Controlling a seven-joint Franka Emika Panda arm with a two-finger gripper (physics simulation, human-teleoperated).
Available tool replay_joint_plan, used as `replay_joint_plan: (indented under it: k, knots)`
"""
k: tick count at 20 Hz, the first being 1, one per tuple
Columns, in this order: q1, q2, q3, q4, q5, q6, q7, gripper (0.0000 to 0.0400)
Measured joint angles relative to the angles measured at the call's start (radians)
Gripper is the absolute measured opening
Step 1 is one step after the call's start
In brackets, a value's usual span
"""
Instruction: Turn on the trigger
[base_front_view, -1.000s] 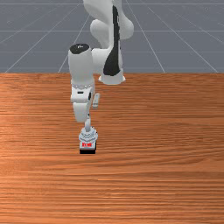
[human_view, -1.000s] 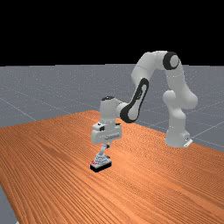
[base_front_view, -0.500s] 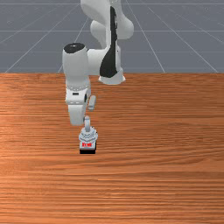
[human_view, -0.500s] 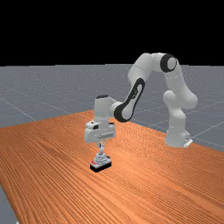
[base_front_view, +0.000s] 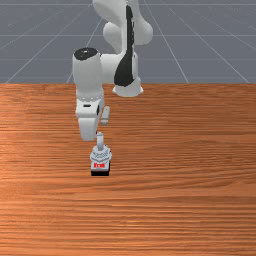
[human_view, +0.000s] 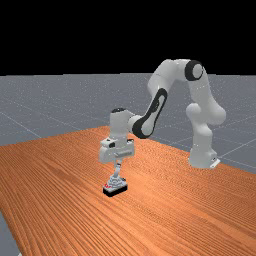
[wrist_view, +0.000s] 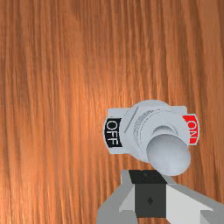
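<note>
In the front view, the toggle switch (base_front_view: 100, 156) sits on the wooden surface (base_front_view: 185, 200) below the middle of the frame, a little to the front view's left; in the far view it stands below and left of the centre. Its lever (base_front_view: 100, 141) rises from the grey body, and the red marking (base_front_view: 99, 165) faces the front camera. The robot's pincer (human_view: 119, 162) points down just above it in the far view, at the end of the arm (human_view: 159, 105), which reaches in from the far view's right. In the wrist view the pincer (wrist_view: 149, 178) is narrow, its fingertips together, beside the lever's rounded knob (wrist_view: 168, 154) (whether they touch, one cannot tell). The knob lies nearer the ON label (wrist_view: 191, 129) than the OFF label (wrist_view: 113, 132).
</note>
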Motion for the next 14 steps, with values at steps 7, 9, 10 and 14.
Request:
replay_joint_plan:
  k: [7, 9, 10, 14]
  knots:
    - [0.077, -0.035, -0.063, -0.073, -0.107, 0.072, 0.137, 0.0001]
    - [0.050, -0.037, -0.038, -0.074, -0.063, 0.071, 0.101, 0.0002]
    - [0.048, -0.037, -0.036, -0.074, -0.059, 0.070, 0.099, 0.0002]
    - [0.023, -0.057, -0.013, -0.106, -0.044, 0.082, 0.018, 0.0000]
